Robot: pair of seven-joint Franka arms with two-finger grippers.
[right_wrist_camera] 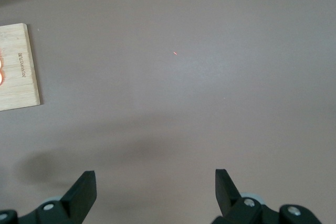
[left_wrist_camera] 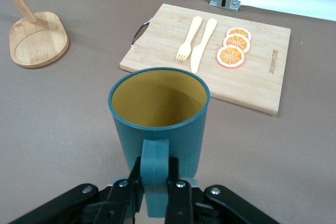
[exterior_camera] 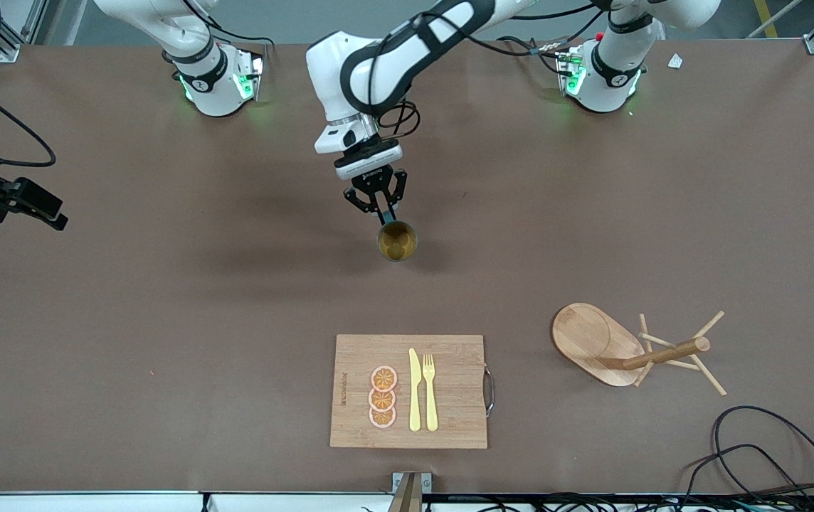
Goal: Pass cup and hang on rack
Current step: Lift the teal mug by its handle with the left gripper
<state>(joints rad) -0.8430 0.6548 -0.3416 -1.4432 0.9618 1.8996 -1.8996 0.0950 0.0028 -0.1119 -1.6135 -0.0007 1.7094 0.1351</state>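
The dark teal cup with its mustard-yellow inside hangs upright in the air over the middle of the table. My left gripper is shut on its small side handle. In the left wrist view the cup fills the middle, and the left gripper pinches the handle from both sides. The wooden rack stands toward the left arm's end of the table, nearer to the front camera; only its oval base and the foot of its post show in the left wrist view. My right gripper is open over bare table at the right arm's end.
A bamboo cutting board with a yellow knife, a yellow fork and three orange slices lies near the table's front edge; it also shows in both wrist views. Black cables coil at the front corner by the rack.
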